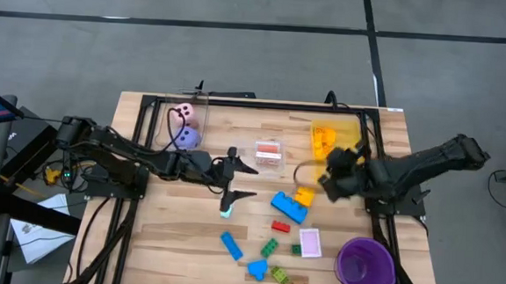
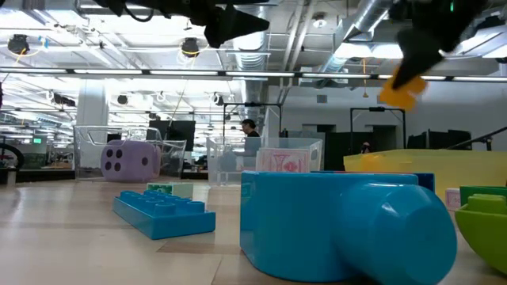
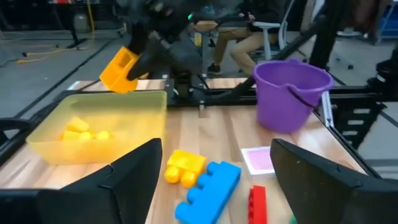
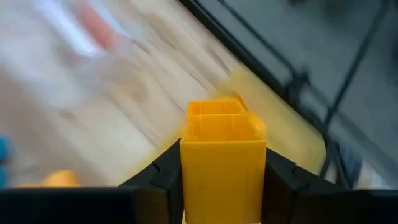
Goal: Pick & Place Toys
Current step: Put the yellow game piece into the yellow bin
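My right gripper (image 1: 332, 180) is shut on an orange-yellow brick (image 4: 222, 168) and holds it in the air beside the yellow see-through bin (image 1: 349, 130). That bin has yellow bricks (image 3: 84, 129) in it. My left gripper (image 1: 249, 180) hangs open over the table's middle with nothing between its fingers. Loose toys lie flat on the wood: a big blue brick (image 1: 289, 206), a yellow brick (image 1: 303, 196), a red brick (image 1: 280, 226), a green brick (image 1: 269, 246), two more blue bricks (image 1: 232, 245) and a pink card (image 1: 310, 241). My right gripper pinches the orange-yellow brick by two opposite side walls (image 4: 186, 177) between its two fingers. The fingers slant downward. The brick (image 3: 121, 68) is lifted clear and tilted, above the bin's rim (image 3: 112, 96).
A purple cup (image 1: 366, 265) stands at the near right corner. At the far left, a clear bin (image 1: 168, 124) holds a pink die and a purple die (image 1: 188, 138). A small clear box (image 1: 268, 153) sits mid-table. A dark frame runs along the table's edges. People sit beyond the table.
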### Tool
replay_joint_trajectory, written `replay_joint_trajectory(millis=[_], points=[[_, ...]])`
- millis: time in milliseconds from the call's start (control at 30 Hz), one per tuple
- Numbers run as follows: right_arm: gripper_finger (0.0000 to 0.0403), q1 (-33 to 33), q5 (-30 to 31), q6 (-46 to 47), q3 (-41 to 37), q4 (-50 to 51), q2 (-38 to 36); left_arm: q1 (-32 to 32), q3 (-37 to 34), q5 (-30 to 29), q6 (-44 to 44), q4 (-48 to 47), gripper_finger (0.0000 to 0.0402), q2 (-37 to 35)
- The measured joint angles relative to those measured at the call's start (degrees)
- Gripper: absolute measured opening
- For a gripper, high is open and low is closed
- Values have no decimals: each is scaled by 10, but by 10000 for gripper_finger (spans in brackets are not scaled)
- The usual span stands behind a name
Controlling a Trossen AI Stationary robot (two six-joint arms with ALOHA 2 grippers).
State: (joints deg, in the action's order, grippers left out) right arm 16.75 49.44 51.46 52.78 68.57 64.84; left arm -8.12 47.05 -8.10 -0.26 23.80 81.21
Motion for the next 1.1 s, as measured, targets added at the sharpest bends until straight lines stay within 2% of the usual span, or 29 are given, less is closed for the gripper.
replay_joint_trajectory(millis=[133,233,367,567,767,1100], points=[[150,-94,-37,32,-69,-31,-64,2,0,0,-5,7,290,0],[159,-153,-81,5,-106,-101,-100,2,0,0,-5,12,289,0],[152,-214,-98,-45,-140,-166,-121,2,0,0,-6,12,289,0],[138,-275,-110,-60,-167,-184,-120,2,0,0,-6,11,290,0],[161,-322,-135,-85,-196,-235,-116,2,0,0,-6,11,289,0],[142,-406,-164,-128,-223,-300,-52,1,0,0,-6,11,288,0]])
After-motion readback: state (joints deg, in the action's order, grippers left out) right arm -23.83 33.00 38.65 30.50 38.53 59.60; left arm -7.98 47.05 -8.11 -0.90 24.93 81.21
